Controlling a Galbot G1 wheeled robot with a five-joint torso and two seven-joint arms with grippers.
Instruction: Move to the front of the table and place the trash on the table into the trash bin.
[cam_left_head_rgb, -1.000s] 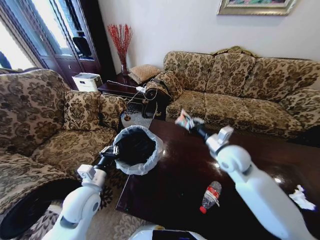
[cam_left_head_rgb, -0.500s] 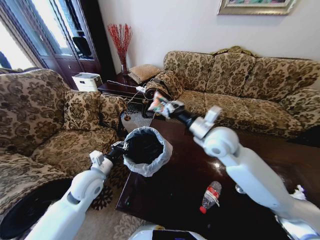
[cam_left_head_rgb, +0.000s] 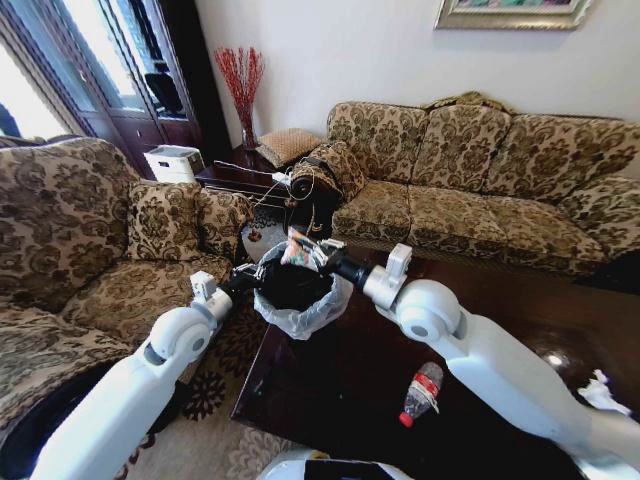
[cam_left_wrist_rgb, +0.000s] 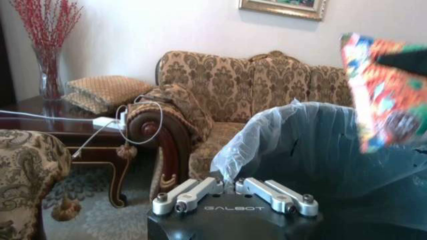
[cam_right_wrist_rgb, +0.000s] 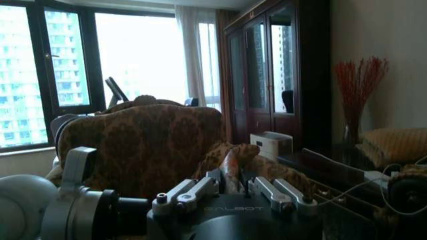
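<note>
Trash wrapper (cam_left_head_rgb: 293, 250) sits pinched in the right end effector (cam_left_head_rgb: 305, 250), mid-frame over the bin (cam_left_head_rgb: 300, 300). Left end effector (cam_left_head_rgb: 250, 278) grips the bin's rim. One bottle (cam_left_head_rgb: 422, 392) lies on the worktop (cam_left_head_rgb: 340, 380).

My arms are glossy white, rounded shells with grey joint collars. Each wrist ends in a black housing lettered GALBOT, carrying silver linkage bars fixed with dark screws. My left gripper (cam_left_head_rgb: 248, 279) and right gripper (cam_left_head_rgb: 303, 251) are black.
</note>
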